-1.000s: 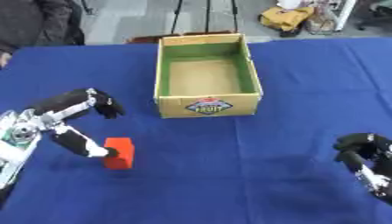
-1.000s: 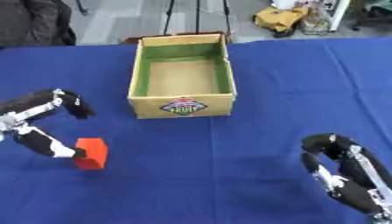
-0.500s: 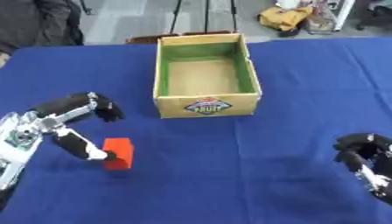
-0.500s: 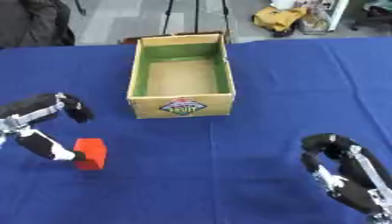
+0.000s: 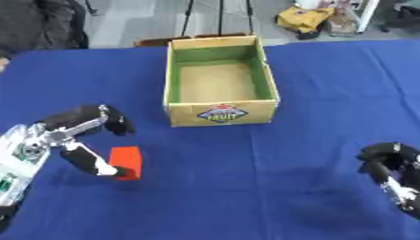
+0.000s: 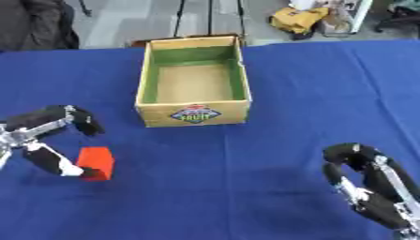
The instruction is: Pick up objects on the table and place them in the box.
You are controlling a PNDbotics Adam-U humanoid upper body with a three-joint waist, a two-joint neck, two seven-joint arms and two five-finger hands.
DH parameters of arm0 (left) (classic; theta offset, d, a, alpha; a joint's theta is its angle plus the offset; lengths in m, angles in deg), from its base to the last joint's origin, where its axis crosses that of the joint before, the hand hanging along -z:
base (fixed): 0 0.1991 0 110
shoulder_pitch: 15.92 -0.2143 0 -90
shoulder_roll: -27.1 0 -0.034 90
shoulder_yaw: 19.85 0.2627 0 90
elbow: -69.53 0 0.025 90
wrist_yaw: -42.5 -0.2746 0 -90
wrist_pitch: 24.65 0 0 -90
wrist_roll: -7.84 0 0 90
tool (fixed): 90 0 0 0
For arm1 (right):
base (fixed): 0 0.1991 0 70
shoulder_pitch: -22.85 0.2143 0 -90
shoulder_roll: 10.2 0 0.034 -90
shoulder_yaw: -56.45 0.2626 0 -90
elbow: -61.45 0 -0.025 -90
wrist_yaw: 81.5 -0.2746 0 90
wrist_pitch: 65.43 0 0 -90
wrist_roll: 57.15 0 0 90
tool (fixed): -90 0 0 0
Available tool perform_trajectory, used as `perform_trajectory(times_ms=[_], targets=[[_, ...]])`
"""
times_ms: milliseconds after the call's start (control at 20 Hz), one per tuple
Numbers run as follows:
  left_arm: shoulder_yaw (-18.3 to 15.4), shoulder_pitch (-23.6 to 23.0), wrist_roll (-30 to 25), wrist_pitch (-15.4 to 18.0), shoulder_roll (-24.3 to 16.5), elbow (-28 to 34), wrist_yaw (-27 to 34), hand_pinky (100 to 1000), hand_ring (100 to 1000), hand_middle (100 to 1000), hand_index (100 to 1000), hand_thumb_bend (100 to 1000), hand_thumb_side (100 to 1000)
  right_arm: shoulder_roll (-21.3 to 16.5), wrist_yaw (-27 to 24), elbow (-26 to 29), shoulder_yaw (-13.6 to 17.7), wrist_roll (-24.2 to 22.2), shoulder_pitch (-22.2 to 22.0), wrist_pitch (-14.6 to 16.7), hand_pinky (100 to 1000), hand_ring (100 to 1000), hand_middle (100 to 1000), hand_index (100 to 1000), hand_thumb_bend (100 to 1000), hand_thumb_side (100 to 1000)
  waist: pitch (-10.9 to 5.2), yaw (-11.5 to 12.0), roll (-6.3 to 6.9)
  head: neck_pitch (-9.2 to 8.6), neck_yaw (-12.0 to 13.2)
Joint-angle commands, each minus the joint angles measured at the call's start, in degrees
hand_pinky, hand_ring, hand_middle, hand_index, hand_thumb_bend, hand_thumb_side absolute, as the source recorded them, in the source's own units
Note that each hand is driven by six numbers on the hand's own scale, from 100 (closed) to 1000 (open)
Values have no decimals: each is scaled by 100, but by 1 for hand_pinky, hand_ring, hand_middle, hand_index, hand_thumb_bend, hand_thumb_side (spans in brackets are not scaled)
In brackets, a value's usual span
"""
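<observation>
Currently the left robot hand [image 5: 78, 136] is spread, thumb touching the red block [image 5: 125, 162] on the blue worktop [image 5: 246, 187], while the right robot hand [image 6: 365, 180] rests curled, holding nothing, well apart from the box [image 5: 219, 82].

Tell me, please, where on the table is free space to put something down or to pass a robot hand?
The blue table is bare right of the box, and in front of it between the red block and the right robot hand. The box floor is also empty. It is crowded only at the left robot hand, beside the block.
</observation>
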Motion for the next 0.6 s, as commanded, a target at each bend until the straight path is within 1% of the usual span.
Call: perform_trajectory(times_ms=[50, 600], targets=[[9, 69, -6, 39, -69, 22, -58, 664, 599, 567, 743, 658, 226, -64, -5, 71, 20, 2, 44, 7, 753, 508, 416, 693, 351, 488, -65, -10, 1, -52, 0], [66, 71, -66, 101, -33, -98, -145, 638, 574, 550, 733, 646, 235, -63, -4, 64, 16, -4, 50, 6, 753, 508, 416, 693, 348, 489, -65, -14, 5, -52, -5]])
